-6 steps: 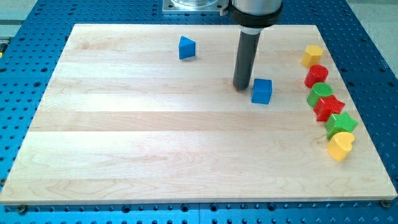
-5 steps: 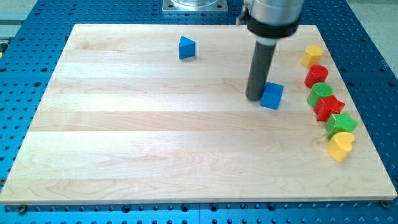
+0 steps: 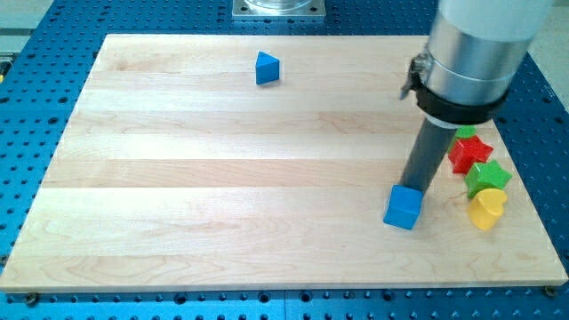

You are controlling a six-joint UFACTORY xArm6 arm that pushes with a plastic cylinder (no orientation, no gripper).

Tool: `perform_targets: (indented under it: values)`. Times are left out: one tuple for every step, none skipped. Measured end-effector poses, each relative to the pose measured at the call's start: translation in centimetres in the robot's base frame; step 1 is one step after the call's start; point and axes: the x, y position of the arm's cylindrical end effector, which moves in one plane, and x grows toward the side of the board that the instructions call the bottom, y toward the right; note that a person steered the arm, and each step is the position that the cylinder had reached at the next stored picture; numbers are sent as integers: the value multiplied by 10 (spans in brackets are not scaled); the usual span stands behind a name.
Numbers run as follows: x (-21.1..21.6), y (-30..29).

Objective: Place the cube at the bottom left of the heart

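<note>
my tip (image 3: pixel 414 190) has no claw to spread; it touches the blue cube (image 3: pixel 402 207), just below-left of it, the yellow heart (image 3: pixel 485 210) off to the right.

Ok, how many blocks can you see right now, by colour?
Blue: 2, blue cube and blue wedge
Red: 1, red star
Green: 2, green star and green sliver
Yellow: 1, yellow heart
Total: 6 showing; the arm may hide more. My tip is at the blue cube's upper right.
</note>
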Motion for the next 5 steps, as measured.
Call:
perform_targets:
  values:
    - [-1,-42]
    - [36,-17]
    - [45,-6]
    - [57,-23]
    - [76,16]
